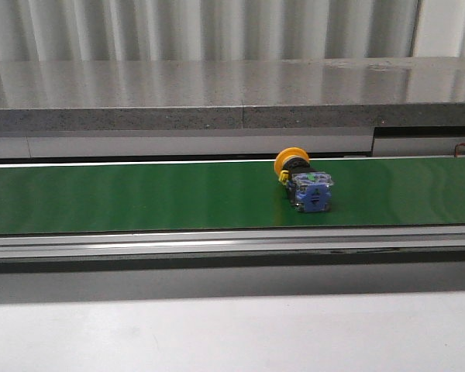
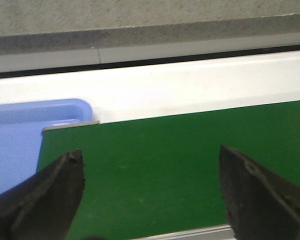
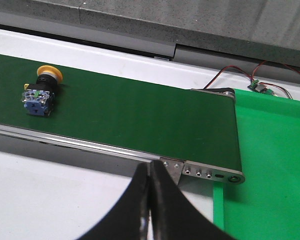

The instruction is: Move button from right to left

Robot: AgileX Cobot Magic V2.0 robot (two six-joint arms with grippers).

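Note:
The button (image 1: 302,180) lies on its side on the green conveyor belt (image 1: 139,194), right of the middle, yellow cap toward the back and blue-and-clear block toward me. It also shows in the right wrist view (image 3: 40,91). My left gripper (image 2: 150,165) is open and empty, its black fingers (image 2: 55,185) spread above the belt's left end. My right gripper (image 3: 150,172) is shut and empty, over the white table near the belt's right end, well apart from the button. Neither gripper shows in the front view.
A light blue tray (image 2: 20,135) sits just past the belt's left end. A bright green mat (image 3: 270,165) lies beyond the belt's right end, with red-black wires and a small connector (image 3: 257,86) behind it. A grey stone ledge (image 1: 217,93) runs behind the belt.

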